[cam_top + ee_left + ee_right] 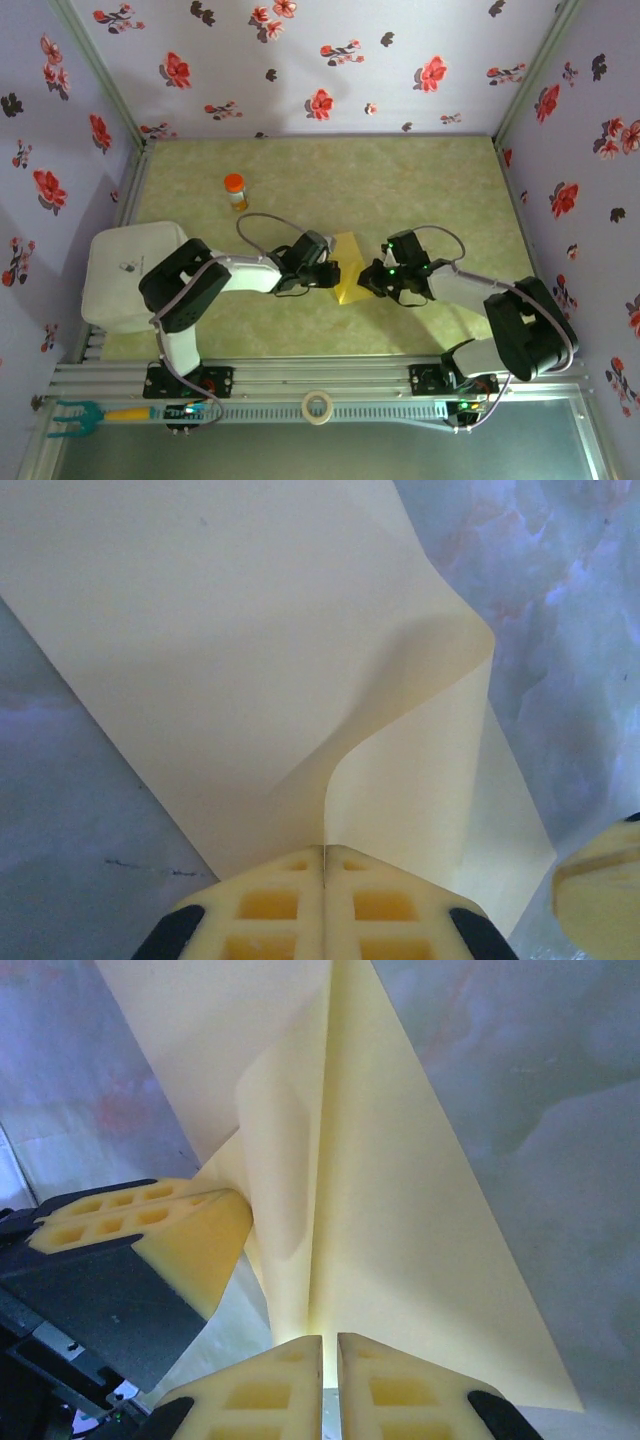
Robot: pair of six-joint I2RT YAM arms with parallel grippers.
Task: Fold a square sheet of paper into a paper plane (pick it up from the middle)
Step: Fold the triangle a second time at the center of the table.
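The square sheet of paper (347, 268) is pale yellow and lifted off the table between my two grippers, bent into a pinched ridge. My left gripper (332, 272) is shut on its edge: in the left wrist view the sheet (220, 650) rises out of the closed seam of that gripper (323, 848) and curls over to the right. My right gripper (372, 277) faces it from the other side. Its tips (330, 1338) stand a narrow slit apart, with the paper's fold (400, 1220) ending right at the mouth of the slit. The left gripper's fingers (170, 1230) show close by at the left.
A small orange-capped bottle (235, 191) stands at the back left of the green table (420, 180). A white pad (120, 270) lies at the left edge. A tape roll (318, 407) sits on the front rail. Flowered walls enclose three sides.
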